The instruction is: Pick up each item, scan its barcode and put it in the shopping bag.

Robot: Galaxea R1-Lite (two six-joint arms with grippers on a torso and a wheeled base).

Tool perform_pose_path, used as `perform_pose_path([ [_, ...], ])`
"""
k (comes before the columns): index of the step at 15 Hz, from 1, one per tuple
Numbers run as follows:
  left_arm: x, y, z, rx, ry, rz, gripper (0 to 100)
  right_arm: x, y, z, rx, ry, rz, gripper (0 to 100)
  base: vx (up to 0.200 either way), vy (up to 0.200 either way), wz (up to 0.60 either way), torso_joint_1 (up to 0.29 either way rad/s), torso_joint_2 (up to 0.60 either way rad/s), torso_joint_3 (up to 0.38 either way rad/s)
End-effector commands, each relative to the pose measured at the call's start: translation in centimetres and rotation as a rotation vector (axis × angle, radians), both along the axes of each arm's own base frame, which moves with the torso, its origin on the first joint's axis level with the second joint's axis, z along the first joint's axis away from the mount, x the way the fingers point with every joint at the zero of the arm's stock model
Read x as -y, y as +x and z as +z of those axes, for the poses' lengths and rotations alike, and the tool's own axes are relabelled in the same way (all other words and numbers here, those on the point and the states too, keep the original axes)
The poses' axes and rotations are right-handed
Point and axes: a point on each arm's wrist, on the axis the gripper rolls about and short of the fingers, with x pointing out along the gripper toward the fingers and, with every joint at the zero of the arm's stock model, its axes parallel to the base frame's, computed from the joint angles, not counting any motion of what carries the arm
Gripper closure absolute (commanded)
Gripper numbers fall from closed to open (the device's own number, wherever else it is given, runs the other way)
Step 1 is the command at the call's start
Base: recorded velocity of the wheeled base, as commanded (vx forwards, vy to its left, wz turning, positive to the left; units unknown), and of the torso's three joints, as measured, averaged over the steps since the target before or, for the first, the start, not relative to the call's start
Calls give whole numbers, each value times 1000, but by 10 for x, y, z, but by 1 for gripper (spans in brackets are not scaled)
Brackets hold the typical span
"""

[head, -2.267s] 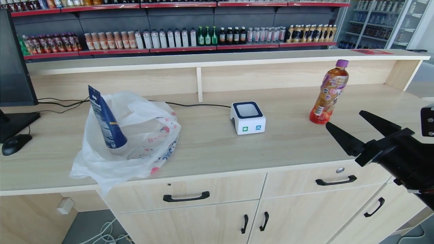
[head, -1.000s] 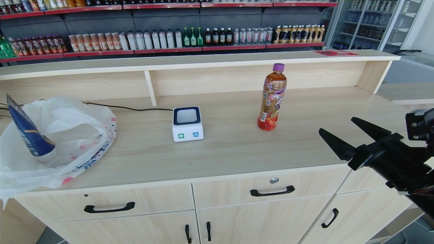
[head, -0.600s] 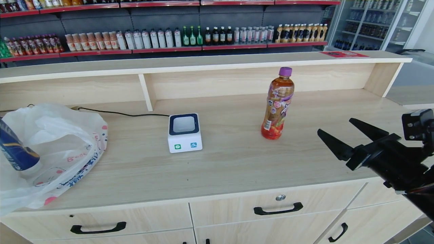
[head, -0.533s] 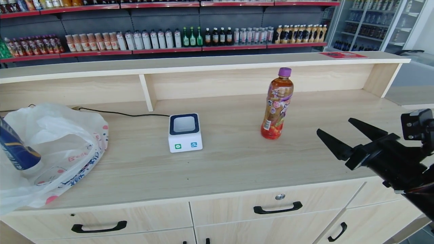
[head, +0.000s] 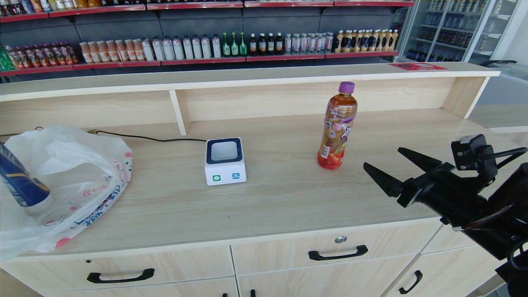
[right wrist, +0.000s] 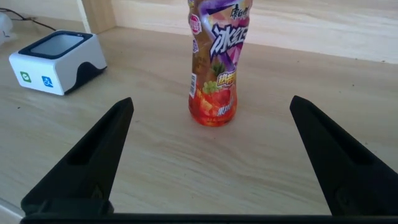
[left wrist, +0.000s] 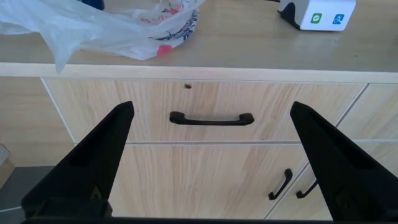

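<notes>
Tea bottle [head: 337, 126] w/ purple cap: upright on wood counter [head: 288, 198], R of white barcode scanner [head: 225, 161], well apart from it. R gripper [head: 382, 157]: fingers spread wide, nothing btwn them; hovers over counter's front-R part, aimed at bottle, near but not touching. L gripper [left wrist: 211, 109]: also spread wide & empty, low in front of cabinet, faces drawer handle [left wrist: 211, 118]. Plastic shopping bag [head: 74, 181]: at counter's L end, mouth open, blue tube [head: 18, 181] tilted inside.
</notes>
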Motion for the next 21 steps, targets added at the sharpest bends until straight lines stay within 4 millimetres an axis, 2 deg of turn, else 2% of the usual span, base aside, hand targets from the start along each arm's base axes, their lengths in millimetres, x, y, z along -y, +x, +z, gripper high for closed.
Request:
perform_pose_path([
  [1, 0, 0, 0, 1, 0, 1, 0, -6, 5, -7, -23, -7, 18, 0, 0, 0, 0, 0, 0, 0],
  [3, 0, 0, 0, 1, 0, -1, 0, -16, 12, -10, -29, -3, 47, 0, 0, 0, 0, 0, 0, 0],
  [9, 0, 0, 0, 1, -2, 1, 0, -21, 31, -10, -29, 46, 54, 0, 0, 0, 0, 0, 0, 0],
  [12, 0, 0, 0, 1, 0, -1, 0, -26, 51, -9, -7, 67, 57, 0, 0, 0, 0, 0, 0, 0],
  [21, 0, 0, 0, 1, 0, -1, 0, -39, 104, -29, -15, 129, 66, 0, 0, 0, 0, 0, 0, 0],
])
